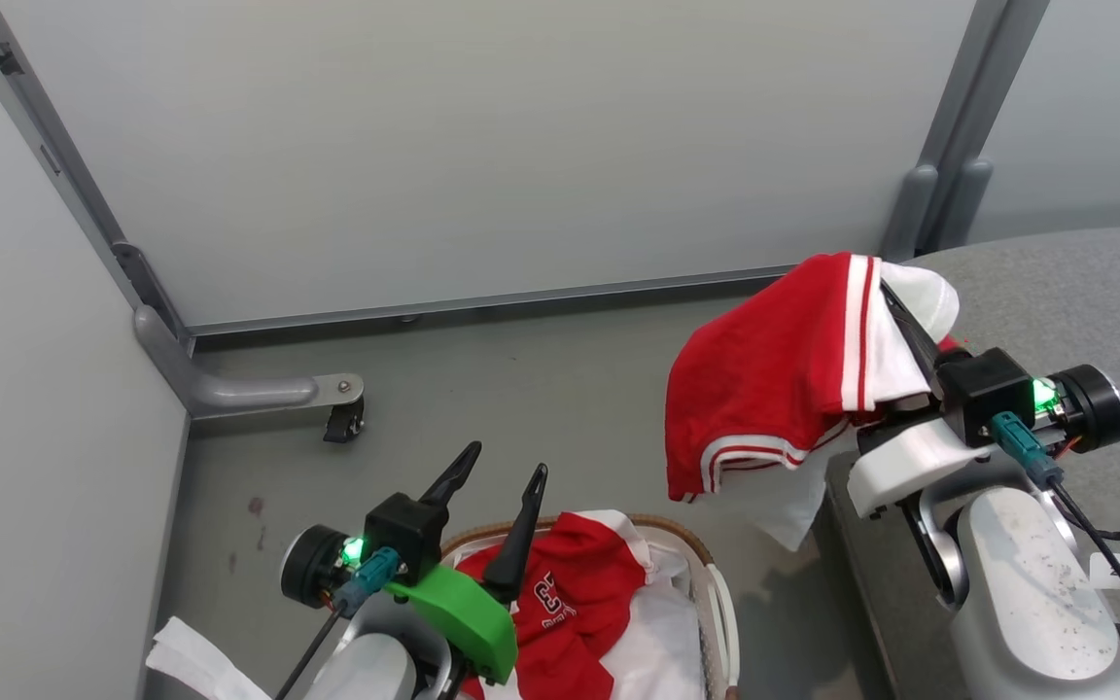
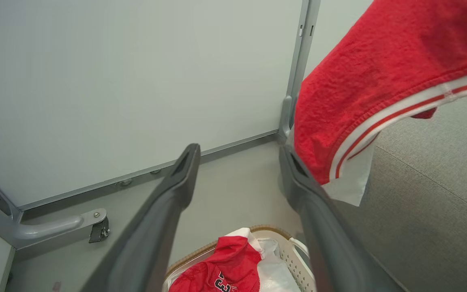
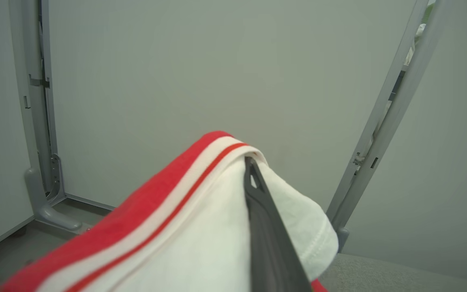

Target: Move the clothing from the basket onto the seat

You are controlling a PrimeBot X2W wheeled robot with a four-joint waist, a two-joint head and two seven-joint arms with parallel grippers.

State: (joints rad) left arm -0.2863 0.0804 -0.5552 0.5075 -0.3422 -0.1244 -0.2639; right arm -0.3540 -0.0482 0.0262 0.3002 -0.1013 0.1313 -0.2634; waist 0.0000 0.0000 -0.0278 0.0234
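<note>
Grey floor (image 1: 521, 408), enclosed by pale grey partition panels (image 1: 482, 146). At the far left stands a grey metal panel foot with a small black castor (image 1: 341, 420). Next, the left tool (image 1: 507, 460) (image 2: 238, 151): two long dark fingers spread wide, holding nothing, poised over the basket (image 1: 691, 546) (image 2: 276, 232). This is a small oval white slotted plastic basket with a brown woven rim, standing on the floor. It contains a plain white cloth liner (image 1: 662, 642) and the lettered garment (image 1: 570, 593) (image 2: 221, 269), soft, red, white-panelled, with a dark-and-white lettering patch, crumpled and reaching up to the far rim. Further right is the striped garment (image 1: 774, 379) (image 2: 379, 73) (image 3: 156, 243), soft and red with white stripes and a white panel. It is lifted clear of the floor and draped over the right tool (image 1: 895, 301), which is clamped on it. In the right wrist view one dark finger (image 3: 270, 235) lies on the white panel, and the other is hidden under cloth. The garment's hem dangles just beside the seat (image 1: 1056, 292) (image 2: 432, 182) (image 3: 379, 275), a large grey woven-fabric cushion with a rounded corner, at the far right.
</note>
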